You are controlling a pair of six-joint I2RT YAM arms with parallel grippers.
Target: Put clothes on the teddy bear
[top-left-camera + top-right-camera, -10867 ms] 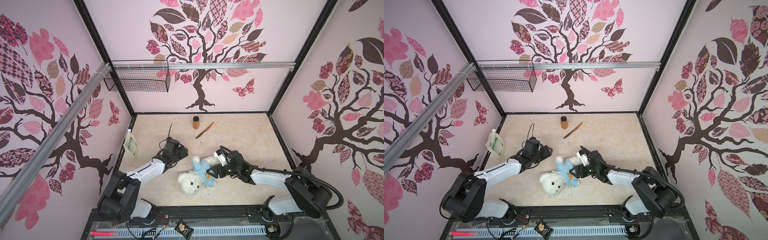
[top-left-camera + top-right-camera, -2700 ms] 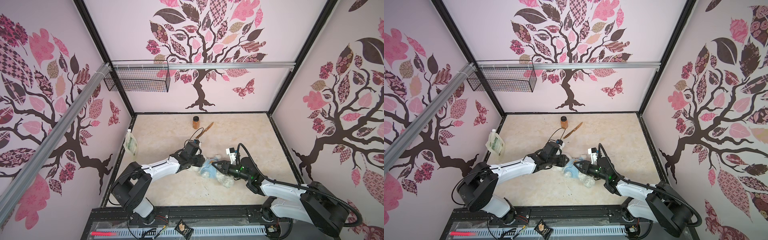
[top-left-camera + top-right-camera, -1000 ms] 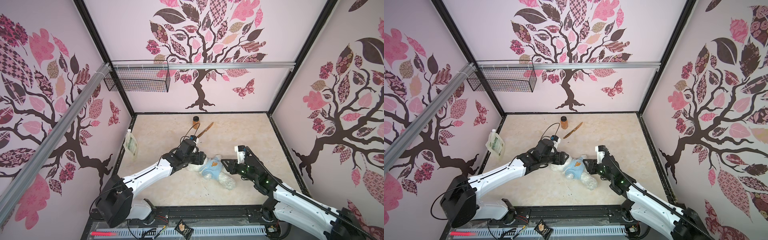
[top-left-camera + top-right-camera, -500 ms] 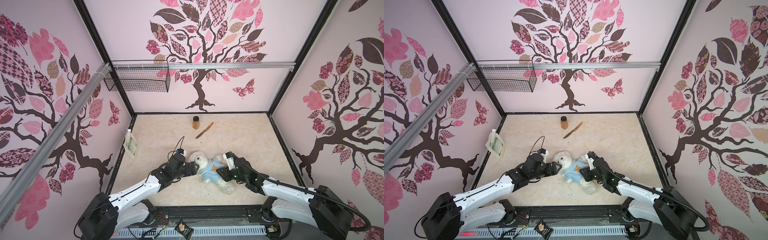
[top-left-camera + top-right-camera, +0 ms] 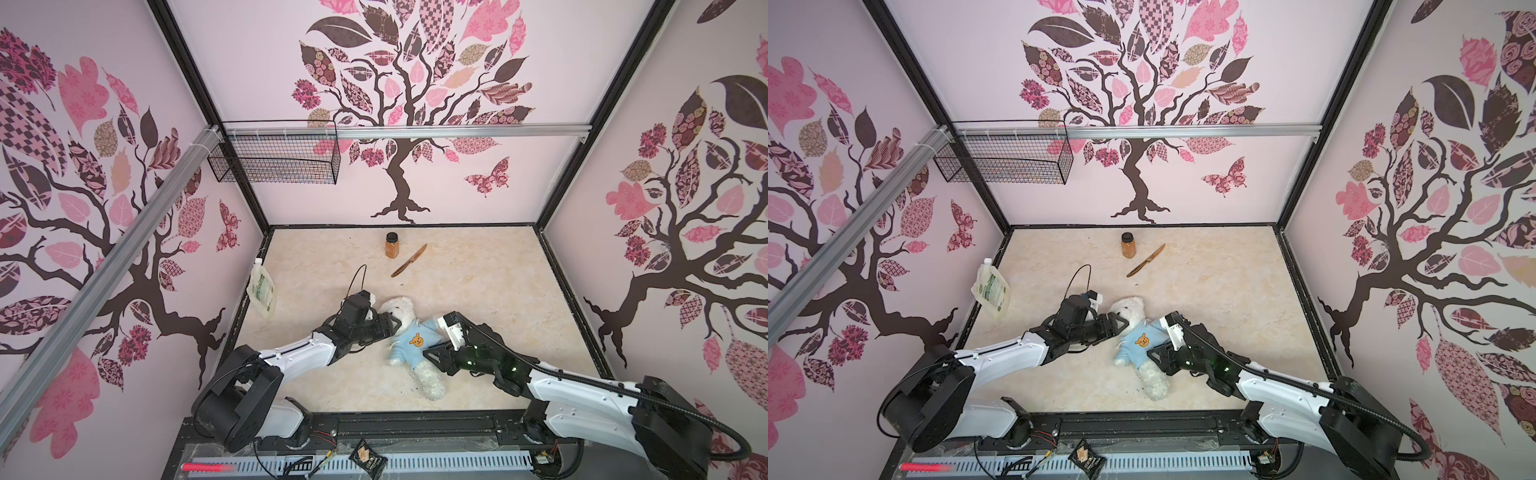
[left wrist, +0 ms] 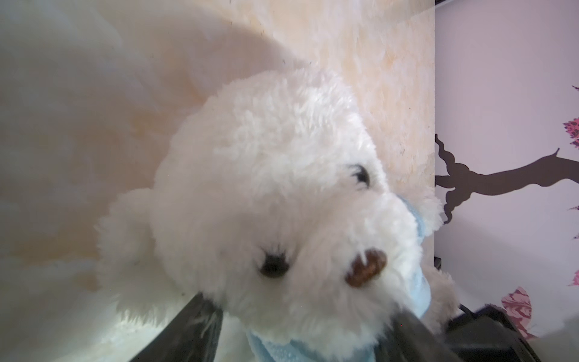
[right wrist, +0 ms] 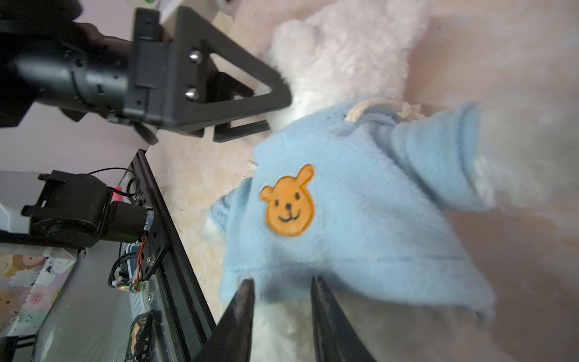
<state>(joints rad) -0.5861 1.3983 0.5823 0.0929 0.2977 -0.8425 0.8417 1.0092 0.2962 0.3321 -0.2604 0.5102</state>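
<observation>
Holding the teddy bear (image 5: 400,309) by the head with the left pincer (image 5: 391,326), spread wide: likely anchoring it supine on the tabletop (image 5: 478,282). At the light blue shirt (image 7: 360,200) hem, right pincer (image 7: 281,280) half-parted for tugging; pinching or not, cannot tell. Face close-up only from left wrist; hem only from right.

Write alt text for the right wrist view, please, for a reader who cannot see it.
A white bear lies in a light blue shirt with an orange bear-face patch. The right tool stands open at the shirt's hem, while the left tool grips the bear's neck.
</observation>
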